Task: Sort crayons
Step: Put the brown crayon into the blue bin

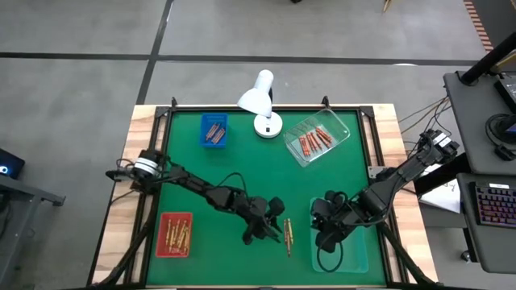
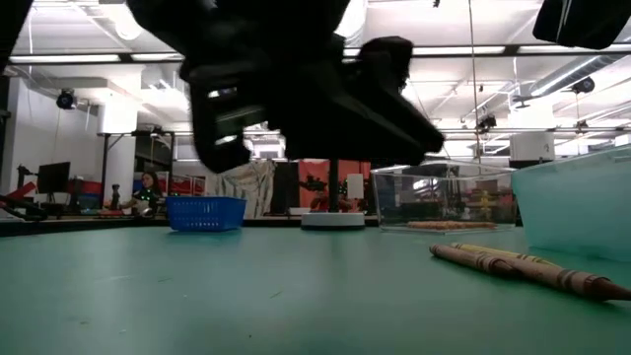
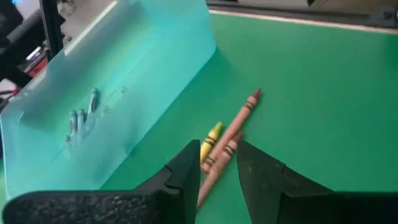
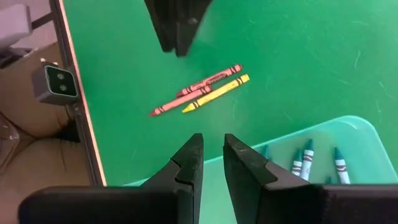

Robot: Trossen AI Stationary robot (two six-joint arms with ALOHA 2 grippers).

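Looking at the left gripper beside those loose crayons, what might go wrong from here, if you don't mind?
The left gripper is still beside the crayons, which lie touching: closing on them may pinch both colours or nudge one away. The right gripper hovers close by at the teal bin, so the arms might crowd each other.

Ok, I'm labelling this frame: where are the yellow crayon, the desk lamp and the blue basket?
yellow crayon [image 4: 215,94], right wrist view, mid-shaft.
desk lamp [image 1: 256,98], high view, white shade.
blue basket [image 1: 213,131], high view, its rim.

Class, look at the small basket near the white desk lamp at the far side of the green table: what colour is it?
Blue. The small mesh basket shows best in the high view.
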